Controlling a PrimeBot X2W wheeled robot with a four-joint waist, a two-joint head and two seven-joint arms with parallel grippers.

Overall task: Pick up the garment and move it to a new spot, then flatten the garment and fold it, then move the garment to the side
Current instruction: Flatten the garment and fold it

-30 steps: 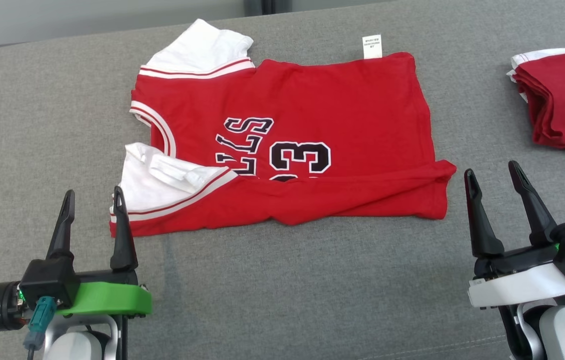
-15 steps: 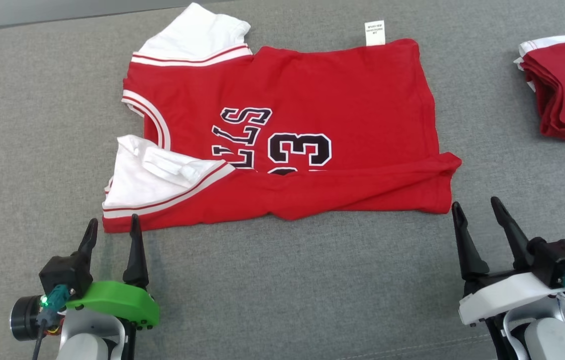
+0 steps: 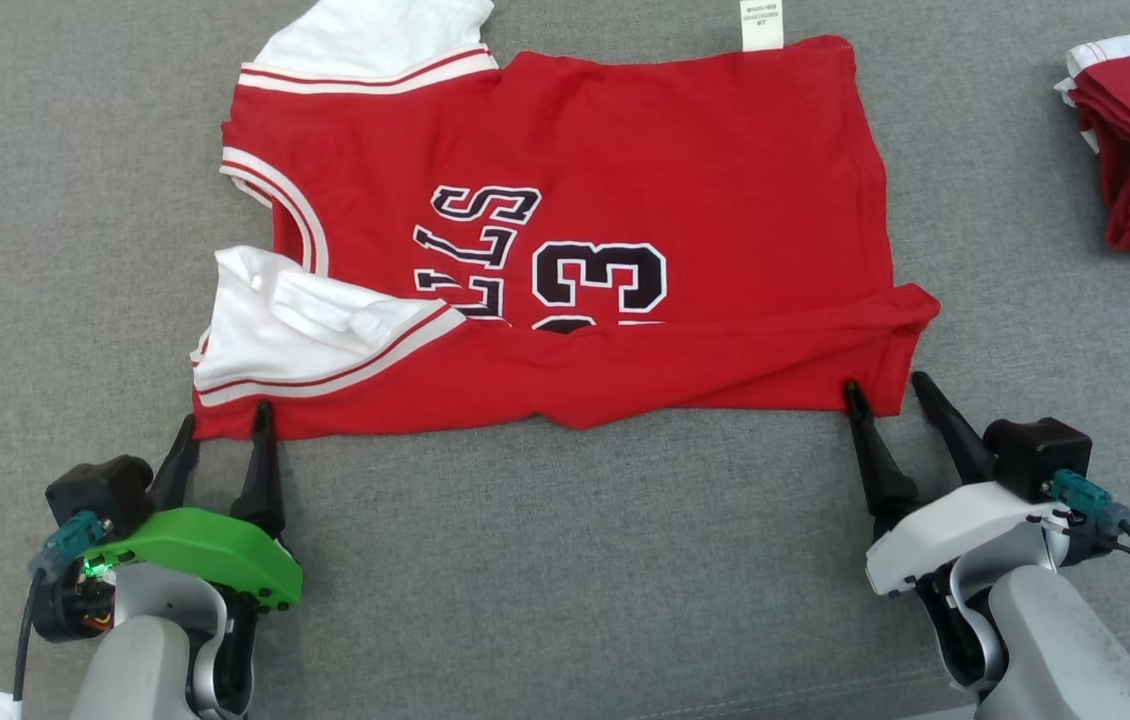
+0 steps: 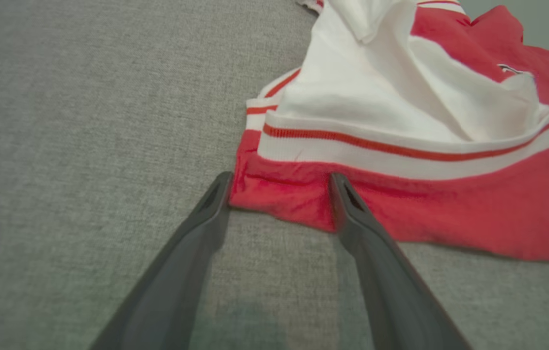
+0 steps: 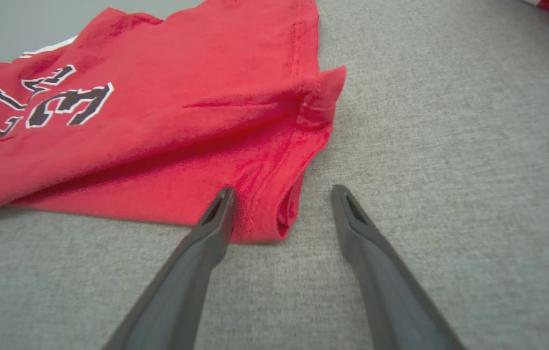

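Head view, jersey: red basketball jersey point(image 3: 625, 200) lies flat on the grey fabric surface point(image 3: 565, 560), near edge doubled over.
Head view, reach: left end effector point(image 3: 225, 415) and right end effector point(image 3: 887, 383), both spread wide, sit at its two near corners, likely to lift that edge for folding.
Left wrist view: fingers point(image 4: 352, 204) bracket the red corner under the white sleeve point(image 4: 376, 97).
Right wrist view: hem corner point(image 5: 274, 214) between the fingers, ungripped.

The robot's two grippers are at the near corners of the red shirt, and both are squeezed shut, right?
Not quite. The left gripper and right gripper are at the near corners of the red shirt, but both are open, not shut. The two wrist views show each pair of fingers spread around a corner.
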